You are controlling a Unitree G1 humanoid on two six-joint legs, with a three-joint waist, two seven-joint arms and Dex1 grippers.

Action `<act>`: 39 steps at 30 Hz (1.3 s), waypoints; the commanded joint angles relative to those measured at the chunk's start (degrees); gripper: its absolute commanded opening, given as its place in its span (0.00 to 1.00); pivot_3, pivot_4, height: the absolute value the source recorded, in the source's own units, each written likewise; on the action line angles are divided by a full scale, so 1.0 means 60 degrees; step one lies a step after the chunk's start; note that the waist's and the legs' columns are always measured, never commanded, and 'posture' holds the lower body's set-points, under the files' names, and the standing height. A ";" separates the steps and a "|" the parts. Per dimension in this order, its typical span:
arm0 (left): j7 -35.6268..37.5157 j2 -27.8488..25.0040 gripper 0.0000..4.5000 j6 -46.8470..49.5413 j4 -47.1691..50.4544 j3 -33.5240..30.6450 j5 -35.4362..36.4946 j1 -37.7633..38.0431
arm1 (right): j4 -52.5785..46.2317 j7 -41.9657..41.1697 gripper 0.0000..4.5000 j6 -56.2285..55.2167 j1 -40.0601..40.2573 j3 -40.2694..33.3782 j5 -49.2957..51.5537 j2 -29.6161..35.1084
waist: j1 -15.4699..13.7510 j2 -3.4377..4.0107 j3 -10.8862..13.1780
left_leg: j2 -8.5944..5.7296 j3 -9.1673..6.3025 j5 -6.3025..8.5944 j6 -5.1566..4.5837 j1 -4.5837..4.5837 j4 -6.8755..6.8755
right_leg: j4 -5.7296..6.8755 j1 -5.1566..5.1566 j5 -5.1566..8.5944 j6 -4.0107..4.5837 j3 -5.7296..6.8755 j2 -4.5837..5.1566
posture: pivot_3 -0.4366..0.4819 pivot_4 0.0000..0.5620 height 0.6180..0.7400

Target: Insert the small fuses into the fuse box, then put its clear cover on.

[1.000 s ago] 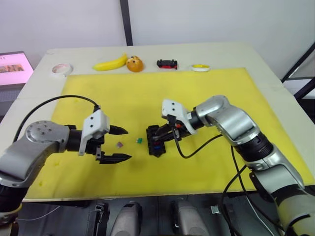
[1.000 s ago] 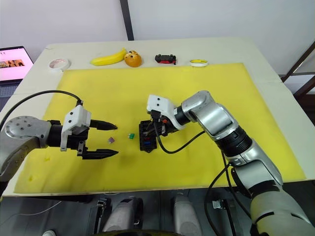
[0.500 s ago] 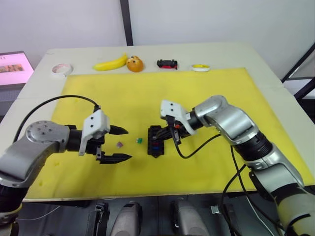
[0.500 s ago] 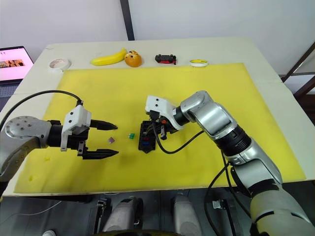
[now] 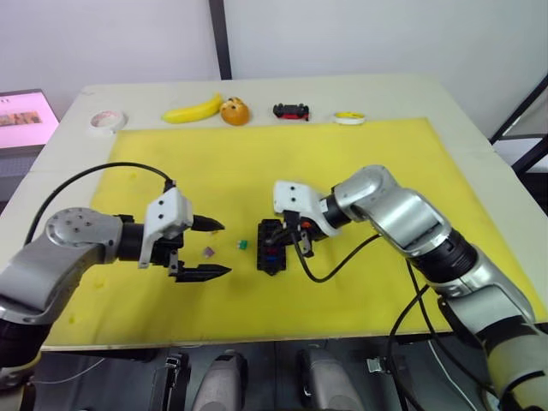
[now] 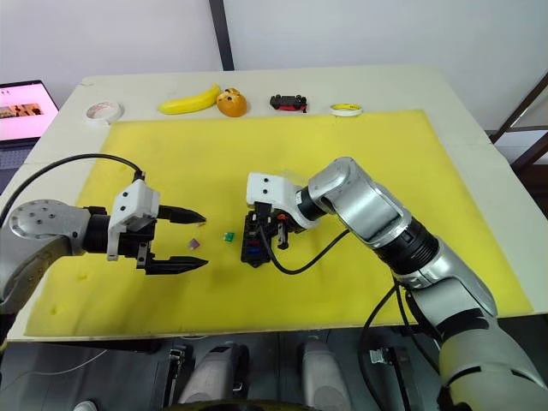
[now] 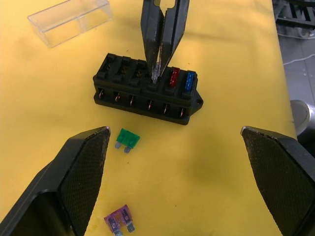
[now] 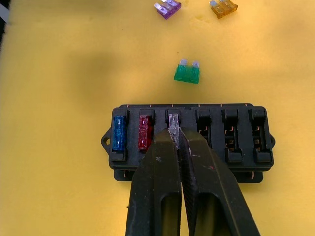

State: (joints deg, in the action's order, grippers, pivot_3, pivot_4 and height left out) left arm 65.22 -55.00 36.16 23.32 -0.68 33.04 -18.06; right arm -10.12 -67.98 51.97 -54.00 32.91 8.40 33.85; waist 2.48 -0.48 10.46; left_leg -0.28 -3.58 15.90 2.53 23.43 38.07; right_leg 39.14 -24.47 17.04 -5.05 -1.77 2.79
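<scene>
Yellow mat (image 7: 236, 162): clear cover (image 7: 69, 20) behind fuse box (image 7: 147, 93).

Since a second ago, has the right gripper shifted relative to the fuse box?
Yes. The right gripper has moved toward the robot's left, over the fuse box, which stayed put.

The right gripper (image 8: 178, 142) covers the near middle of the fuse box (image 8: 231, 140), and its fingers (image 8: 157, 196) run off the picture's edge. They pinch the clear fuse (image 8: 173, 121), whose lower part is hidden between the tips, so how far it sits in its slot cannot be told. In the head views the fuse box (image 5: 271, 246) is partly hidden behind that gripper. In the left wrist view the clear cover (image 7: 69, 21) is cut by the frame edge, as are the left gripper's fingers (image 7: 69, 187). In the right wrist view the amber fuse (image 8: 224, 7) is cut at the edge.
</scene>
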 commanded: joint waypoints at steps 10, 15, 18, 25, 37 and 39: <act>-0.0008 0.0046 1.00 0.0063 0.0176 0.0060 0.0011 -0.0282 | -0.0663 0.0342 0.01 -0.0255 0.0023 0.0345 -0.0565 0.0310 | 0.0005 -0.0001 0.0000 | 0.0000 0.0000 0.0000 0.0000 0.0000 0.0000 | 0.0000 0.0000 0.0000 0.0000 0.0000 0.0000 | 0.48 0.27 1.00; -0.0038 0.0047 1.00 0.0064 0.0181 0.0077 0.0015 -0.0293 | -0.0605 0.0296 0.01 -0.0089 0.0041 0.0264 -0.0394 0.0247 | 0.0004 -0.0001 -0.0001 | 0.0000 -0.0001 0.0000 0.0000 0.0000 0.0000 | 0.0000 0.0000 0.0000 0.0000 0.0000 -0.0001 | 0.48 0.27 1.00; -0.0059 0.0050 1.00 0.0055 0.0192 0.0074 0.0010 -0.0275 | -0.0476 0.0278 0.01 -0.0099 0.0050 0.0386 -0.0476 0.0290 | 0.0004 -0.0001 -0.0001 | 0.0000 -0.0001 0.0000 0.0000 0.0000 0.0001 | 0.0000 0.0000 0.0000 0.0000 0.0000 -0.0001 | 0.48 0.27 1.00; -0.0131 0.0068 1.00 0.0033 0.0237 0.0040 0.0025 -0.0202 | -0.0174 0.0192 0.01 -0.0231 0.0108 0.0649 -0.0671 0.0361 | 0.0003 -0.0002 -0.0002 | 0.0000 -0.0001 0.0000 0.0000 -0.0004 0.0002 | 0.0000 0.0005 0.0000 0.0000 0.0000 -0.0001 | 0.48 0.27 1.00; -0.0128 0.0123 1.00 -0.0101 0.0206 0.0050 -0.0037 -0.0132 | -0.0186 0.0039 0.33 -0.0385 -0.0042 0.0361 -0.0530 0.0259 | -0.0003 -0.0003 -0.0003 | 0.0000 -0.0001 0.0000 0.0000 -0.0009 0.0003 | 0.0001 0.0011 0.0000 0.0000 0.0000 -0.0001 | 0.48 0.27 1.00; -0.0123 0.0132 1.00 -0.0112 0.0195 0.0051 -0.0042 -0.0130 | -0.0190 0.0013 0.57 -0.0365 -0.0081 0.0321 -0.0520 0.0247 | -0.0003 -0.0003 -0.0003 | 0.0000 -0.0001 0.0000 0.0000 -0.0009 0.0003 | 0.0001 0.0011 0.0000 0.0000 0.0000 0.0000 | 0.48 0.27 1.00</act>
State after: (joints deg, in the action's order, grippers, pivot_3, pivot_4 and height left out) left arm 64.50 -54.29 36.65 23.37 0.39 33.01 -18.66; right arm -10.93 -67.17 49.61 -54.29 34.33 5.08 35.16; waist 2.46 -0.50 10.44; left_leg -0.28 -3.59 15.90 2.53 23.38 38.09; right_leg 39.14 -24.41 17.04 -5.04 -1.77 2.79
